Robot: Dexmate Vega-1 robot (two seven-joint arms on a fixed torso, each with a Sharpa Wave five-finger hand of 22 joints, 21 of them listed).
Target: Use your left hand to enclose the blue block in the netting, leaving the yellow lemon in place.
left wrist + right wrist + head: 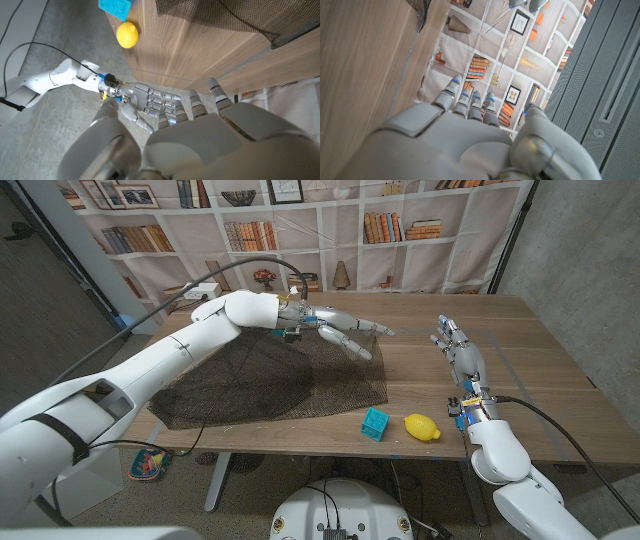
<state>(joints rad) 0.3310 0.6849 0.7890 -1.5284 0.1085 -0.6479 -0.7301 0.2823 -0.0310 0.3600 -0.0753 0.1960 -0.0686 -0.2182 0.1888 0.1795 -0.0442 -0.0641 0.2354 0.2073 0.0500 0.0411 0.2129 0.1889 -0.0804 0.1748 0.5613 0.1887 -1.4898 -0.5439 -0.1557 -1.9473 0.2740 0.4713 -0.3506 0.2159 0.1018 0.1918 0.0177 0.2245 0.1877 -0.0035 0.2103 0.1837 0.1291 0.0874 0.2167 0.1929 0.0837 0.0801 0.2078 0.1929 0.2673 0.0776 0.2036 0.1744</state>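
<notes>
Left hand [347, 332]: fingers spread, holding nothing, raised over the far right corner of the dark netting [260, 380] | Block [375, 423]: blue, on bare table nearer the robot than the left hand, off the netting | Lemon [421, 427]: just beside the block, toward the right hand [457, 346], which holds nothing, fingers apart

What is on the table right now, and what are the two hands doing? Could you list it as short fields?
netting: dark mesh spread flat on the table's left half
blue block: near the front edge, just off the netting's corner
yellow lemon: right of the block, apart from it
left hand: open, above the netting's far right edge, holding nothing
right hand: open, at the table's right side
table: wooden
</notes>
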